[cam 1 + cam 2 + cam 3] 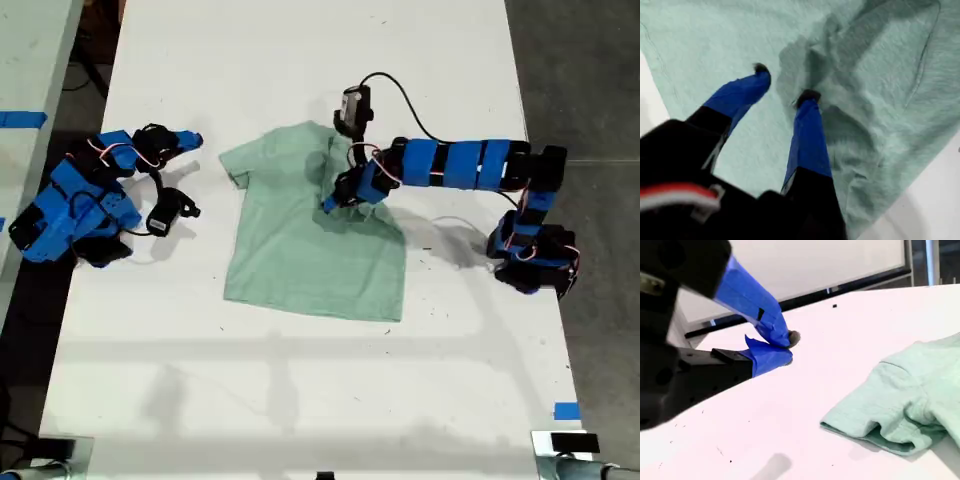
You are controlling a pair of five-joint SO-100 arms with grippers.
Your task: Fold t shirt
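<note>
The pale mint-green t shirt point(310, 250) lies spread on the white table point(300, 400), its neck toward the far end. My first gripper point(338, 200) reaches in from the exterior view's right and is over the shirt's upper part. In the first wrist view this gripper point(784, 82) is open, both blue fingers just above the t shirt point(880, 75) beside a bunched wrinkle. My second gripper point(190, 140) rests folded back at the exterior view's left, clear of the shirt. In the second wrist view it point(785, 347) is shut on nothing, with a sleeve of the t shirt point(905, 405) a short way off.
A second table point(30, 60) with blue tape stands at the exterior view's left edge. A blue tape mark point(566, 410) is near the table's front corner at the exterior view's right. A black cable point(400, 95) loops from the first arm's camera.
</note>
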